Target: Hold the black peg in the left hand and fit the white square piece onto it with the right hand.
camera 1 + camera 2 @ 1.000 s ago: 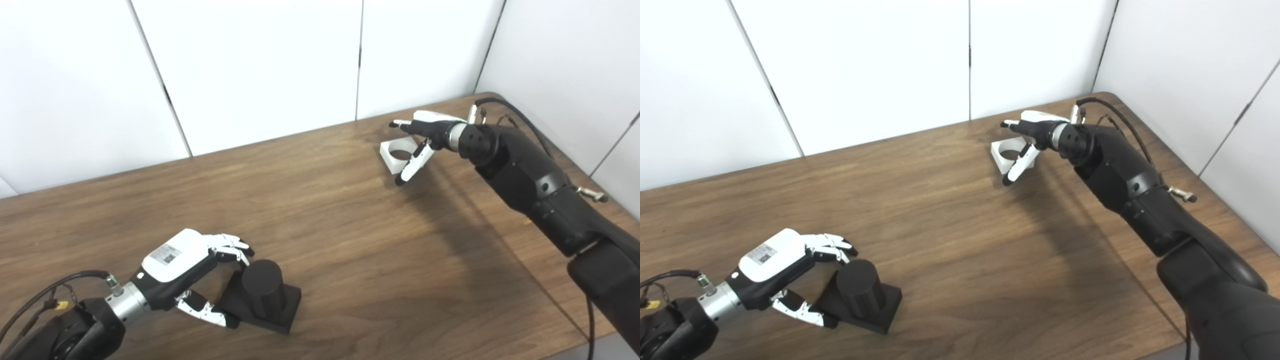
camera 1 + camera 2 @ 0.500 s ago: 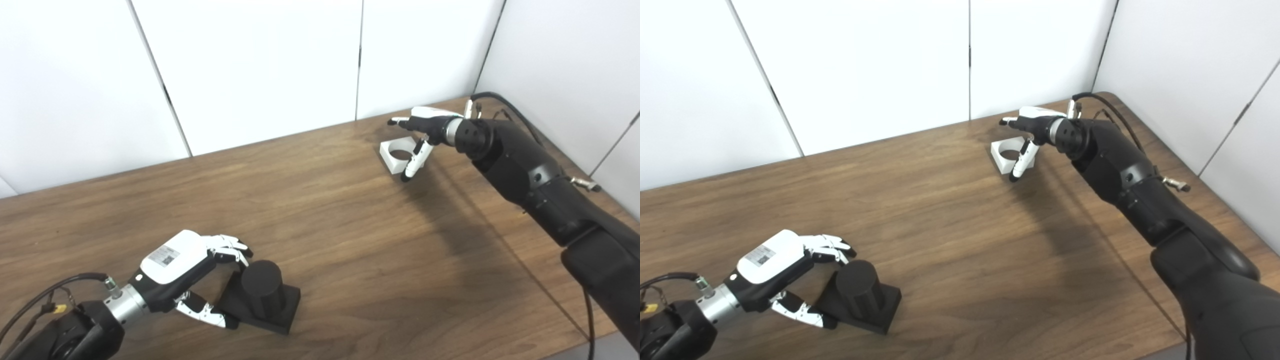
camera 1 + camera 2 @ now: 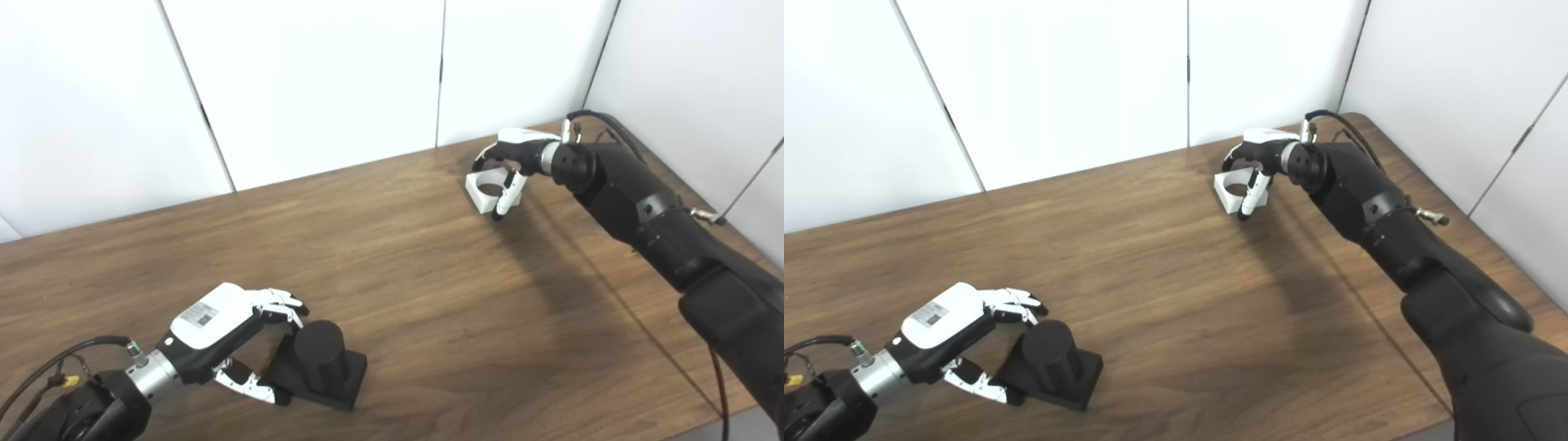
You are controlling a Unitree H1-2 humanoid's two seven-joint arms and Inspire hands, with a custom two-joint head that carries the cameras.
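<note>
Both hands (image 3: 223, 334) (image 3: 511, 156) bracket pieces, table (image 3: 429, 294) between.

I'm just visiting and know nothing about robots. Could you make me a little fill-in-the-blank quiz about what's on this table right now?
1. The white square piece has a round ____ through its middle.
2. The black peg stands upright on a flat black ____.
3. The hand nearest the white piece is the ____ hand.
4. The table is made of brown ____.

Missing words: hole; base; right; wood

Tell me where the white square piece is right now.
The white square piece lies flat on the table at its far right, near the back wall, with the right hand curled over it, far from the black peg.
</note>
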